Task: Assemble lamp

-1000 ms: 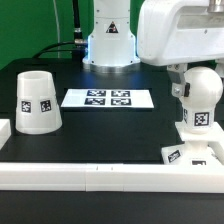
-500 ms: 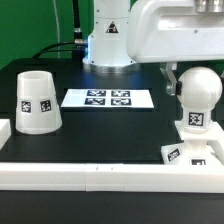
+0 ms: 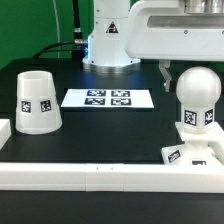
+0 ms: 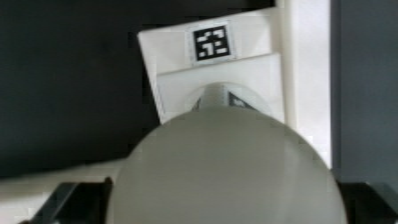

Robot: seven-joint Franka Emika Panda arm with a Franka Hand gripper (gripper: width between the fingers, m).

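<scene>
The rounded bulb (image 3: 197,100) stands upright on the flat square base (image 3: 178,153) at the exterior view's right. My gripper (image 3: 196,72) holds the bulb by its round head, jaws closed on it. In the wrist view the bulb (image 4: 231,165) fills the foreground between my gripper's (image 4: 222,207) dark fingers (image 4: 80,203), and the base (image 4: 214,60) with its tag lies beyond. The tapered shade (image 3: 36,102) stands alone at the exterior view's left.
The marker board (image 3: 108,98) lies flat in the middle of the black table. A long white border rail (image 3: 100,175) runs along the front edge. The arm's pedestal (image 3: 108,40) stands at the back.
My gripper has stayed at the same height. The bulb stays standing on the base. The shade has not moved.
</scene>
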